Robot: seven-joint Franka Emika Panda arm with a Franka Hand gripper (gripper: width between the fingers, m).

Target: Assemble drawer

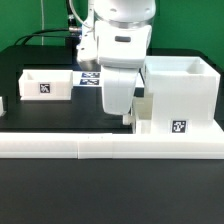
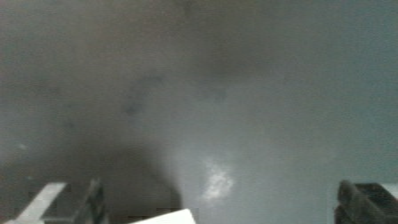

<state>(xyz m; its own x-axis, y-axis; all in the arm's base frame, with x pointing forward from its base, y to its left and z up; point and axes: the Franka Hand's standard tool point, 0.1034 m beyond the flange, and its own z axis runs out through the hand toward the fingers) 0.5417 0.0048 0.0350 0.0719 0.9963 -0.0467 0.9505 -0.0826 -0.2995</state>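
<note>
— White plastic, the lot, by the look of it: hard, smooth, thin-walled. The big housing point(image 1: 180, 92) is an open-topped box with a tag point(image 1: 179, 127) low on its front. I'd guess it's light but bulky, too broad for those fingers to span.

— So where would you take hold of it?

— By one wall, pinched over the top rim, if at all. Better to leave it be and bring the trays to it. One small tray point(image 1: 45, 85) sits well apart from the housing, off to the exterior view's left of it, open side up.

— And how does that one handle?

— Stiff, light, probably slippery. I'd put a side wall between the pads and grip it square, or it may swivel.

— Where's the gripper?

— The gripper point(image 1: 129, 114) hangs low just beside the housing, on the exterior view's left of it. Whether it's touching, I can't tell. In the wrist view its fingers point(image 2: 71, 200) stand wide apart, holding nothing, with only the dark table point(image 2: 196, 90) between them. A white corner point(image 2: 169, 215) pokes in near one finger, and I can't say what it belongs to.

— The second tray?

— I can't make it out. The long low border wall point(image 1: 110, 147) runs along the near side of the housing.
</note>
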